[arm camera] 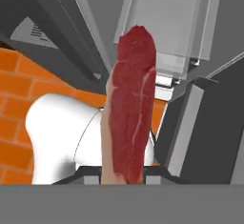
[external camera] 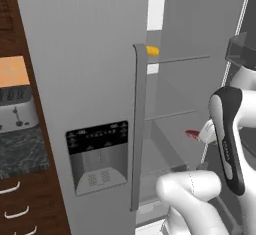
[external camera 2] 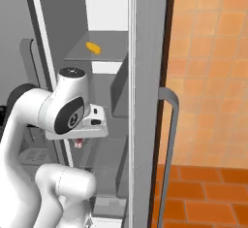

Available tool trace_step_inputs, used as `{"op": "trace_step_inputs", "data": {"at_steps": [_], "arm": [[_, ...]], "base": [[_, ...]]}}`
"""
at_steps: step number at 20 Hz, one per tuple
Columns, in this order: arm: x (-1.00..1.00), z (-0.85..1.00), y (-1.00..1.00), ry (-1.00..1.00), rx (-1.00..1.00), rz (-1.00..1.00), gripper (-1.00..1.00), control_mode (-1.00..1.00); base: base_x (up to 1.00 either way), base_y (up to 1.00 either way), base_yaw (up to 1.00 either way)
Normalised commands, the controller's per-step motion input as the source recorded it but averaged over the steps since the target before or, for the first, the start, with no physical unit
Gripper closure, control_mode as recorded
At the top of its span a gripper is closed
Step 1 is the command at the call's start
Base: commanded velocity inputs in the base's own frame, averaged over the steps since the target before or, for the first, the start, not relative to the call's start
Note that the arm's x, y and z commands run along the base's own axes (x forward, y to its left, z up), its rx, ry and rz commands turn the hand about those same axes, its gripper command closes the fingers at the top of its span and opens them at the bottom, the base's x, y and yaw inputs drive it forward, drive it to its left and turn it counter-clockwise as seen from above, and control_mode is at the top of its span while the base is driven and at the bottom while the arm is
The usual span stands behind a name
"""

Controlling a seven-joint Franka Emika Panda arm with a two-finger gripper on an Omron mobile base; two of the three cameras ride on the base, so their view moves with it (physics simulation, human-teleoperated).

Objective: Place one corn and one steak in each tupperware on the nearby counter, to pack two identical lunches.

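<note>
Fridge (external camera: 90, 79) shelves were laid open with the door swung wide, and a bit of marbled counter (external camera: 22, 151) was seen off to the side. One steak (arm camera: 129, 108) was clamped edge-on in the gripper (arm camera: 125, 173), hanging just outside the shelves. It'd probably best be backed out level, clear of the door. One corn (external camera 2: 93, 48) was left on an upper shelf.
</note>
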Motion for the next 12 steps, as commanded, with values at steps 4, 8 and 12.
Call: {"op": "trace_step_inputs", "data": {"at_steps": [4, 8, 12], "arm": [[0.0, 0.0, 0.0, 0.0, 0.0, 0.0, 1.0, 1.0], [0.0, 0.0, 0.0, 0.0, 0.0, 0.0, 1.0, 1.0], [0.0, 0.0, 0.0, 0.0, 0.0, 0.0, 1.0, 1.0]], "base": [[-0.86, 0.71, -0.03], [-0.49, 1.0, 0.0], [-0.28, 1.0, 0.0]]}}
